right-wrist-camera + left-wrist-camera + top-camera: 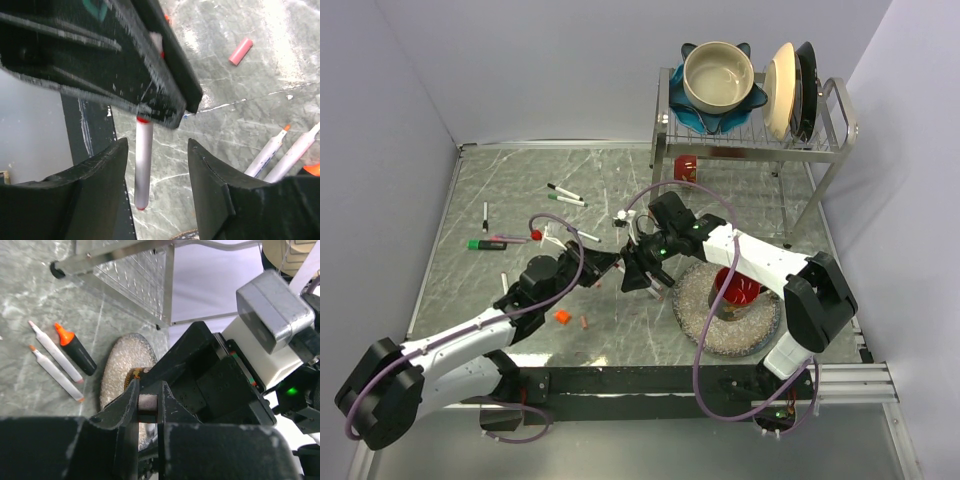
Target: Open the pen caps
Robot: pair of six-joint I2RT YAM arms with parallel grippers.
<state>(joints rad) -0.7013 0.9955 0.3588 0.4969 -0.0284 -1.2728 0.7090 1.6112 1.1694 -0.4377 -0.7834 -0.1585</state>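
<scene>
A grey marbled bench (470, 290), seen from above, with walls on three sides. A metal dish rack (750, 150) stands at the far right corner, holding a bowl and upright plates.

The left arm (450, 350) reaches in from the near left corner and the right arm (760, 260) from the near right. They meet over the middle of the bench. A round grey mat (695, 300) lies near the near right edge under the right arm, with a red cup (735, 290) on it.

The left hand (148, 399) is pressed together on a white pen (142, 165), pinching its upper end. The right hand (157, 145) is spread, one finger on each side of that pen and neither touching it. The pen has a red lower tip and a bit of red just under the left hand. Whether a cap sits on either end cannot be told.

Loose pens lie toward the far and left parts of the bench: two white pens, one with green ends (565, 195) and one with black ends, a slim black pen (485, 215) and a green marker (485, 244) near the left edge. Two white pens with orange tips (55, 360) lie side by side, just beside a black highlighter (75, 352).

Two loose caps lie near the near edge, left of the middle: an orange cap (561, 316) and, just beside it, a pink cap (584, 322).
</scene>
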